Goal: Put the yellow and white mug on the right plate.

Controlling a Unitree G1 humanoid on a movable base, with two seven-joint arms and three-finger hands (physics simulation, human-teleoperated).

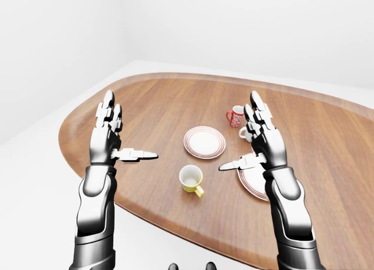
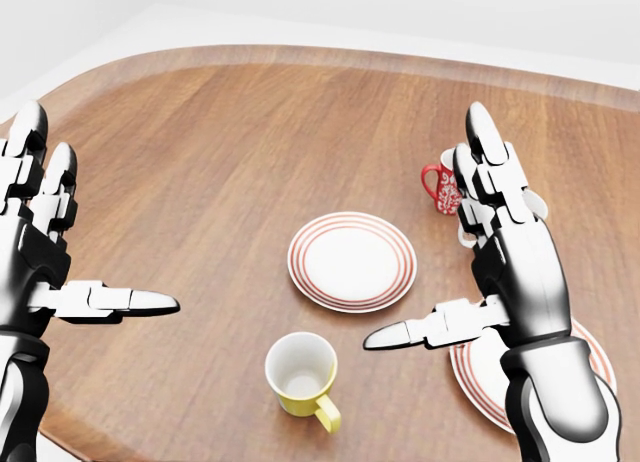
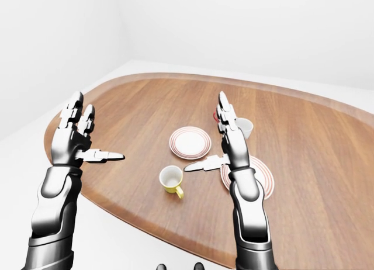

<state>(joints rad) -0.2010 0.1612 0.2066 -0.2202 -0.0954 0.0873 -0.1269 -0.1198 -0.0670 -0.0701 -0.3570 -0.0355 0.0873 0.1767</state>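
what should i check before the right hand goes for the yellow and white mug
1. Yellow and white mug upright, nothing touching it: ok.
2. Right hand open, holding nothing: ok.
3. Right plate bare where visible; the right arm hides part of it: cannot tell fully.
4. Left hand open, well away from the mug: ok.
5. Mug handle points toward the bottom right of the head view, reachable side: ok.
6. Red mug and middle plate off the mug-to-plate path: ok.
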